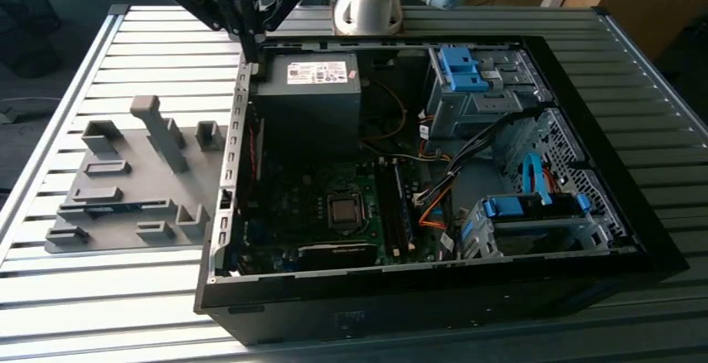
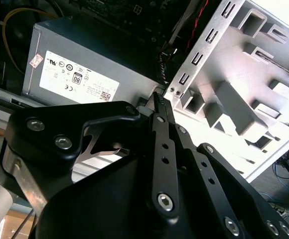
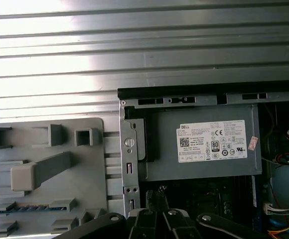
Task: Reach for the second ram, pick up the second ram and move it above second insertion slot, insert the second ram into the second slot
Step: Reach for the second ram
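Black and closed tip to tip, the jaws grip nothing and hang over the rim of the open computer case (image 1: pixel 235 131), just above the grey power supply (image 1: pixel 310 89); down beside them, toward the exterior view's left, a grey holder tray (image 1: pixel 133 154) lies on the slatted metal desk (image 1: pixel 66 297). Blue-green and thin, the second ram (image 3: pixel 25 208) stands on its long edge in that tray, well apart from the jaws and untouched; the motherboard's long slots (image 1: pixel 393 210) lie deeper inside the case, farther from the jaws.
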Motion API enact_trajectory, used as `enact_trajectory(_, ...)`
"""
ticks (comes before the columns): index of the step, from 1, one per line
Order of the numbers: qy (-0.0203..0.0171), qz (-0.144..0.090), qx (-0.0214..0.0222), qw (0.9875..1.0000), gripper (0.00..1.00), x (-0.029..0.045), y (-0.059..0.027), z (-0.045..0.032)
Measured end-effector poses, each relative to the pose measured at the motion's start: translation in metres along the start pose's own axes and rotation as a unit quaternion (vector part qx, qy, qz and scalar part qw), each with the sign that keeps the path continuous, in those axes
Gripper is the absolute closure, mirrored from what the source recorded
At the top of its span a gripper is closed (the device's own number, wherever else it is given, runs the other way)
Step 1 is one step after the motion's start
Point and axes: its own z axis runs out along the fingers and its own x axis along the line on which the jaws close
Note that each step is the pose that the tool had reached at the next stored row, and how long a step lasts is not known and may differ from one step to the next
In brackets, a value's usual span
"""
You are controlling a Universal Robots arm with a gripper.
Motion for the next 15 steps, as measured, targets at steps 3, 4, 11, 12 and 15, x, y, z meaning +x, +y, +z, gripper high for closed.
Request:
enact_trajectory(3,0.0001,0.000,0.0000,1.0000,0.89,0.0011,-0.0001,0.0002)
enact_trajectory(4,0.0002,0.000,0.0000,1.0000,0.89,0.0015,-0.0001,0.0002)
enact_trajectory(11,0.0007,0.000,0.0000,1.0000,0.89,0.0040,-0.0003,0.0006)
enact_trajectory(12,0.0008,0.000,0.0000,1.0000,0.89,0.0044,-0.0004,0.0007)
enact_trajectory(15,0.0010,0.000,0.0001,1.0000,0.89,0.0056,-0.0005,0.0009)
